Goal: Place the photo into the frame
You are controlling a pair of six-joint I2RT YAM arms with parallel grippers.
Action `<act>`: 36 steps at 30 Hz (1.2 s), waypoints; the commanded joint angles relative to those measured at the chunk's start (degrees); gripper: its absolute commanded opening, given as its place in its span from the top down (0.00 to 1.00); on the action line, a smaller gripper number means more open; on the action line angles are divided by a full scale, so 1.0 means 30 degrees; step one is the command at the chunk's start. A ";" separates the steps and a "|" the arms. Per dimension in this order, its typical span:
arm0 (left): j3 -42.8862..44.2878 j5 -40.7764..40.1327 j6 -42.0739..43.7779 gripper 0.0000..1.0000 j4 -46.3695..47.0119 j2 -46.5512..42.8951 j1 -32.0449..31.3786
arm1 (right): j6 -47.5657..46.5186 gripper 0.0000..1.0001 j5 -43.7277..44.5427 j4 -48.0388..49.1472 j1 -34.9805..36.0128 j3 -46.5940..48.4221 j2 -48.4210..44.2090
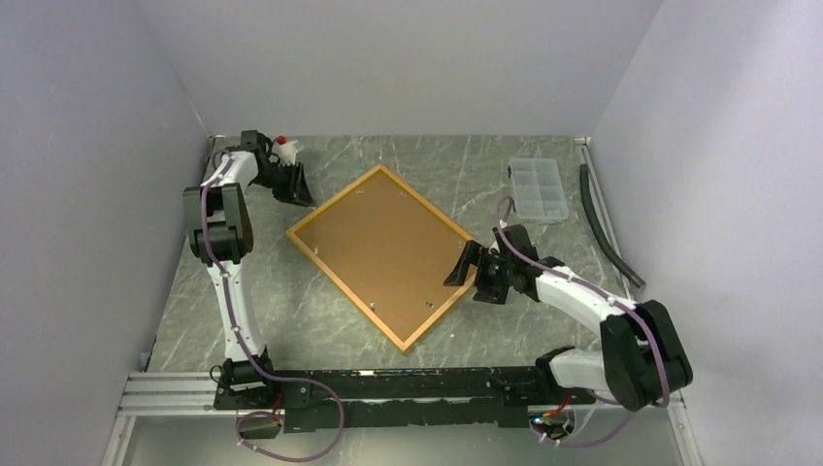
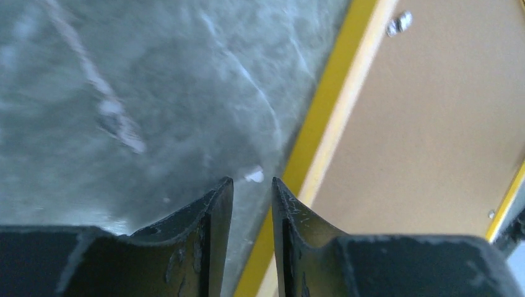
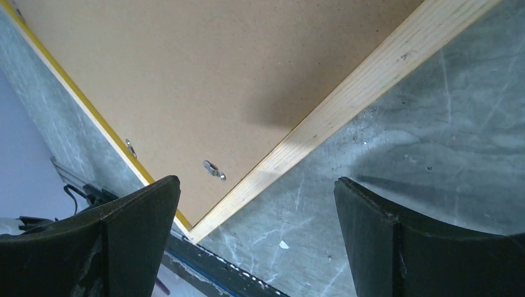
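Frame [image 1: 381,254] face-down, backing board [image 3: 186,80] fitted; photo unseen. Right tool [image 3: 257,238], spread wide, hovers over its edge; left tool [image 2: 252,185] nearly closed, empty. Next: turn frame straight.

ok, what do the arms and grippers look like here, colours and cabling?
Both arms have white link shells with black joints. A purple cable runs along each. The left gripper and the right gripper are black; the fingers are matte black, scuffed wedges.
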 commanded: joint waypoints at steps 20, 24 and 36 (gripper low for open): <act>-1.1771 0.1783 1.1250 0.72 -0.8276 -0.8112 -0.1630 | -0.3637 0.00 0.2883 -0.0053 -0.2982 0.8215 0.6693; -1.1682 0.1756 1.0934 0.66 -0.8379 -0.9023 -0.1023 | -0.3674 0.00 0.4399 -0.0816 -0.2660 0.8891 0.5853; -0.9293 0.5618 0.4964 0.52 -0.4888 -0.5544 0.0589 | -0.2736 0.07 0.2150 0.2759 0.4605 1.2463 0.9381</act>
